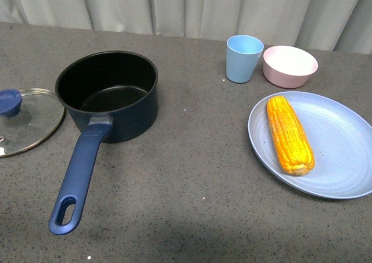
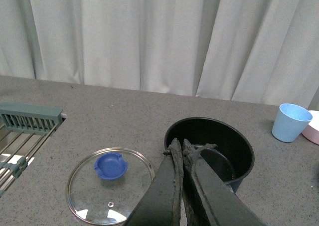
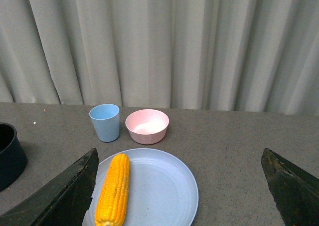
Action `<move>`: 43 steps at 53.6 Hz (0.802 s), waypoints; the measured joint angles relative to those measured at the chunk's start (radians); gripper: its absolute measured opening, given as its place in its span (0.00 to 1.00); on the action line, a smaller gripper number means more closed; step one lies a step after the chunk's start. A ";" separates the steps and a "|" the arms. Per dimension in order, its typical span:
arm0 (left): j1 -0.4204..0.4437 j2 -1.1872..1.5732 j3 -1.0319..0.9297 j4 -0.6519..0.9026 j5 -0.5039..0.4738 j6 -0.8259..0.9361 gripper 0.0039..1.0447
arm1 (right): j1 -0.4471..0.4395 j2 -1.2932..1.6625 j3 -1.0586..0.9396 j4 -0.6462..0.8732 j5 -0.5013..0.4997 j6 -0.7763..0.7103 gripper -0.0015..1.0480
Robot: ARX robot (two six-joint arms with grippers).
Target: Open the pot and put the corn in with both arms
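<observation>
Between pot (image 1: 135, 119) and the plate (image 1: 343, 141) holding the corn (image 1: 289, 135) lies open counter (image 1: 197, 158); left tool (image 2: 182, 145) closed, right tool (image 3: 179, 153) spread wide.

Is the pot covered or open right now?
Open. The pot shows its bare black inside; the glass lid lies flat on the table beside it. The corn is on the plate.

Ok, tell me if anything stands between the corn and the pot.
Nothing visible does. The corn lies on the plate, the pot is open, and only bare table lies between them. The lid lies beyond the pot; the cup and bowl stand behind the plate, off that line.
</observation>
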 joint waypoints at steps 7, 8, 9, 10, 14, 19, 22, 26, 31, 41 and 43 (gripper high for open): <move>0.000 -0.060 0.000 -0.056 0.000 0.000 0.04 | 0.000 0.000 0.000 0.000 0.000 0.000 0.91; 0.000 -0.069 0.000 -0.064 0.000 0.000 0.04 | 0.000 0.000 0.000 0.000 0.000 0.000 0.91; 0.000 -0.078 0.000 -0.072 0.000 0.000 0.04 | 0.000 0.000 0.000 0.000 0.000 0.000 0.91; 0.000 -0.082 0.000 -0.077 0.000 0.000 0.04 | 0.000 0.000 0.000 0.000 0.000 0.000 0.91; 0.000 -0.127 0.000 -0.121 0.000 0.000 0.04 | 0.000 0.000 0.000 0.000 0.000 0.000 0.91; 0.000 -0.177 0.000 -0.169 0.000 0.000 0.04 | 0.000 0.000 0.000 0.000 0.000 0.000 0.91; 0.000 -0.206 0.000 -0.198 0.000 0.000 0.04 | 0.000 0.000 0.000 0.000 0.000 0.000 0.91; 0.000 -0.238 0.000 -0.231 0.000 0.000 0.04 | 0.000 0.000 0.000 0.000 0.000 0.000 0.91; 0.000 -0.262 0.000 -0.254 0.000 0.000 0.04 | 0.000 0.000 0.000 0.000 0.000 0.000 0.91; 0.000 -0.304 0.000 -0.298 0.000 0.000 0.04 | 0.000 0.000 0.000 0.000 0.000 0.000 0.91; 0.000 -0.311 0.000 -0.304 0.000 0.000 0.04 | 0.000 0.000 0.000 0.000 0.000 0.000 0.91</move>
